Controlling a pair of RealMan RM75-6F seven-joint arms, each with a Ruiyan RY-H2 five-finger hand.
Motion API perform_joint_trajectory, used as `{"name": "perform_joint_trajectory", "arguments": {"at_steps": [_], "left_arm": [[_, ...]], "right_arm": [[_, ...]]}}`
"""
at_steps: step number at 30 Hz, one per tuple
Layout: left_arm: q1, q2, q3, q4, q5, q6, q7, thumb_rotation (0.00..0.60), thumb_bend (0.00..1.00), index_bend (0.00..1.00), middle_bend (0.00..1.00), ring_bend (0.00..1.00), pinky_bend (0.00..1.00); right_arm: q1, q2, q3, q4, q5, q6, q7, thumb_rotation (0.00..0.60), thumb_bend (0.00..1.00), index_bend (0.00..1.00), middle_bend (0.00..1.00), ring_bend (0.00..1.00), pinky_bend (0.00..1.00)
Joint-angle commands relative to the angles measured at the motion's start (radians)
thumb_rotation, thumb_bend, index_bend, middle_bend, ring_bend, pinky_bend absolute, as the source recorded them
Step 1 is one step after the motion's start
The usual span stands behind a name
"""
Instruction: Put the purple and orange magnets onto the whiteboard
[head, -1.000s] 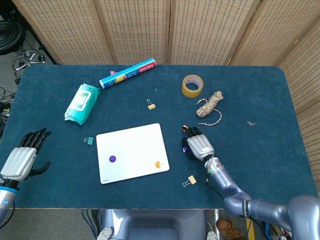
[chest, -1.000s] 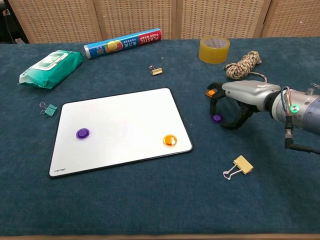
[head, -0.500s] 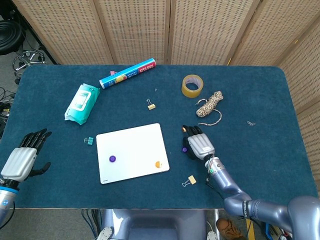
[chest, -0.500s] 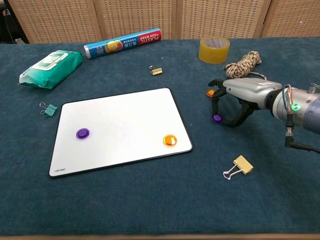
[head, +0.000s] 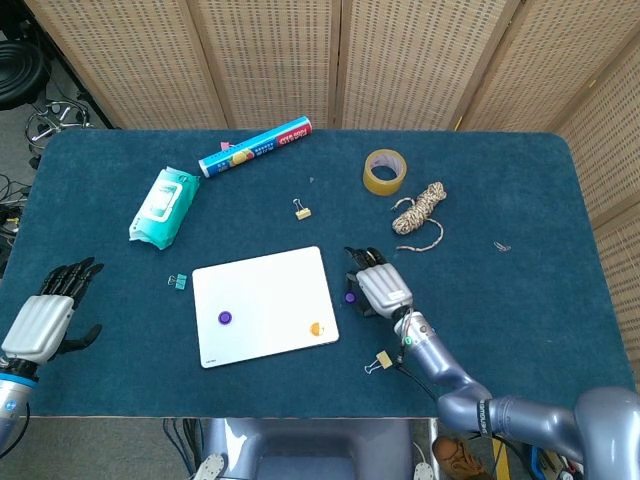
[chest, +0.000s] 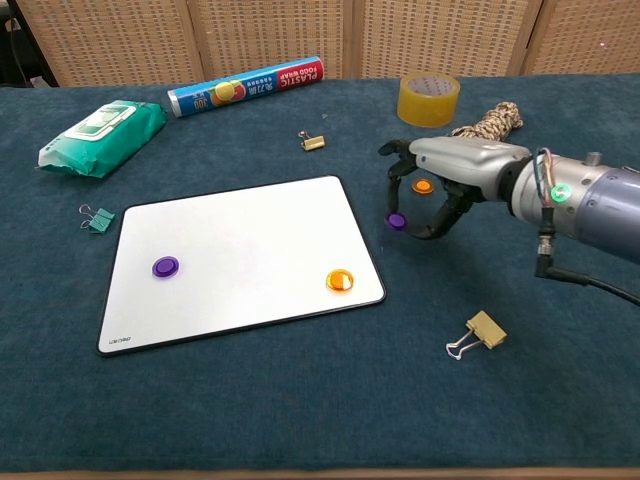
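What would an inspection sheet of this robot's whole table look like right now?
Surface: blue cloth table.
Job's things: whiteboard carrying one purple magnet and one orange magnet; second orange magnet lies on the cloth.
Clutter: wipes pack, foil roll, tape roll, twine, binder clips.
Hands: right robot hand pinches another purple magnet; left robot hand open.
Cables: wire on right forearm.
Surroundings: wicker screens.

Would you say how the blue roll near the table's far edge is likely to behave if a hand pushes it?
The blue roll looks cylindrical and lies on its side, so it would probably roll. The carpet-like table may slow it. It looks slim, so probably light.
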Motion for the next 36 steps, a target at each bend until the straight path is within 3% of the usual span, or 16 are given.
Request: {"name": "perform_joint_trajectory", "arguments": {"at_steps": [1,13,25,36], "left_arm": [[0.001,0.004,0.000,-0.001,0.002,0.002,-0.007,0.600,0.31,0.02,0.00,0.00,0.00],[0.001,0.026,0.002,0.002,0.013,-0.003,-0.059,0.600,0.31,0.02,0.00,0.00,0.00],[-0.004,0.035,0.001,0.007,0.007,-0.017,-0.079,0.600,0.31,0.03,0.00,0.00,0.00],[-0.006,0.039,-0.002,0.008,-0.004,-0.024,-0.085,0.600,0.31,0.03,0.00,0.00,0.00]], "right_arm": [[0.043,-0.035,0.026,-0.019,0.029,-0.015,-0.051,0.600,0.39,0.57,0.00,0.00,0.00],[0.197,-0.208,0.092,0.048,0.170,-0.050,-0.204,0.600,0.39,0.58,0.00,0.00,0.00],[0.317,-0.310,0.136,0.167,0.271,-0.086,-0.275,0.600,0.39,0.59,0.00,0.00,0.00],[0.347,-0.345,0.113,0.210,0.287,-0.094,-0.285,0.600,0.39,0.58,0.00,0.00,0.00]]}}
